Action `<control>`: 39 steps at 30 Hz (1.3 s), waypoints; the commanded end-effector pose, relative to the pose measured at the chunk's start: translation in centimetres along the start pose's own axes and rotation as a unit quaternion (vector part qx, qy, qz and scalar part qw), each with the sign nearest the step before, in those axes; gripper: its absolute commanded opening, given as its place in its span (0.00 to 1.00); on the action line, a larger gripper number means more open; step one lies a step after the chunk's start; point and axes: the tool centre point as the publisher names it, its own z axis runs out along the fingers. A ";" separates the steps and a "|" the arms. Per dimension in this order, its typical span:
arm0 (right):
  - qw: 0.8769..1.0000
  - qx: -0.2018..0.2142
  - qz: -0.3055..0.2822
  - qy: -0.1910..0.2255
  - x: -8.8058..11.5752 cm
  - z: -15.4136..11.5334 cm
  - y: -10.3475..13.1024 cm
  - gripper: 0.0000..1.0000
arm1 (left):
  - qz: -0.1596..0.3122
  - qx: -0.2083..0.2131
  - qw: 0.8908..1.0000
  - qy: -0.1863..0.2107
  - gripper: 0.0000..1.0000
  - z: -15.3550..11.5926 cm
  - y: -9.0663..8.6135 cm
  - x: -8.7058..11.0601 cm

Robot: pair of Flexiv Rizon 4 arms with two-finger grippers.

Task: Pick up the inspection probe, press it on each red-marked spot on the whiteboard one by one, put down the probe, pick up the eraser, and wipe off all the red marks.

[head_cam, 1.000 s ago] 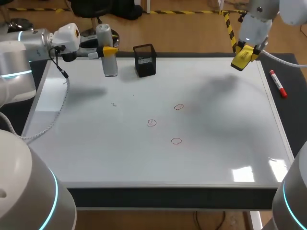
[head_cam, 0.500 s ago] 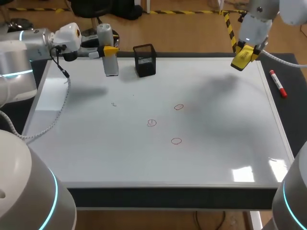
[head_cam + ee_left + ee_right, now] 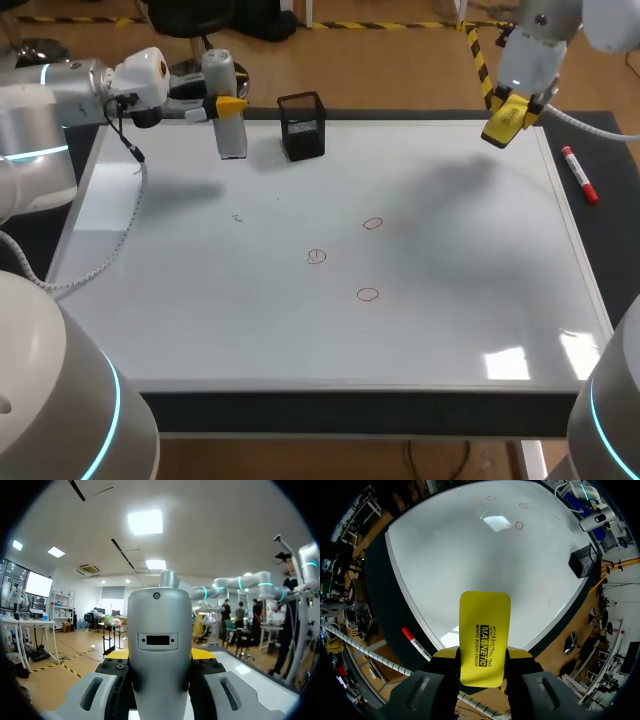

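The grey inspection probe (image 3: 229, 122) hangs upright over the whiteboard's (image 3: 200, 300) far left corner, and my left gripper (image 3: 226, 103) is shut on it. In the left wrist view the probe (image 3: 159, 645) fills the space between the fingers. My right gripper (image 3: 507, 120) is raised over the board's far right corner, shut on the yellow eraser (image 3: 503, 118), which stands between the fingers in the right wrist view (image 3: 485, 637). Three small red circles (image 3: 372, 223), (image 3: 316, 256), (image 3: 367, 294) are drawn near the board's middle. From the right wrist, these marks (image 3: 519, 525) lie far ahead of the eraser.
A black mesh holder (image 3: 302, 126) stands at the board's far edge, just right of the probe. A red marker (image 3: 579, 175) lies on the dark table beside the board's right edge. A faint small scribble (image 3: 237, 217) sits left of the circles.
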 end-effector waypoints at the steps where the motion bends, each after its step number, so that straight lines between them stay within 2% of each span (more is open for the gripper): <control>1: 1.000 0.005 -0.015 0.010 -1.0 -0.1 1.1 0.00 | 0.000 0.000 1.000 0.000 0.00 0.1 -0.1 0.0; 6: 0.999 0.000 -0.039 0.013 -2.3 0.1 3.2 0.00 | 0.000 0.000 1.000 0.000 0.00 0.1 -0.1 0.0; 11: 0.996 0.004 -0.084 0.023 -3.8 -0.1 6.4 0.00 | 0.000 0.000 1.000 0.000 0.00 0.1 -0.1 0.0; 16: 0.993 0.006 -0.118 0.012 -5.1 -0.7 9.7 0.00 | 0.000 0.000 1.000 0.000 0.00 0.1 -0.1 0.0; 28: 0.979 0.012 -0.201 -0.005 -8.6 -2.0 18.7 0.00 | 0.000 0.000 1.000 0.000 0.00 0.1 -0.1 0.0; 39: 0.964 -0.001 -0.267 0.006 -10.6 -0.6 25.1 0.00 | 0.000 0.000 1.000 0.000 0.00 0.1 -0.1 0.0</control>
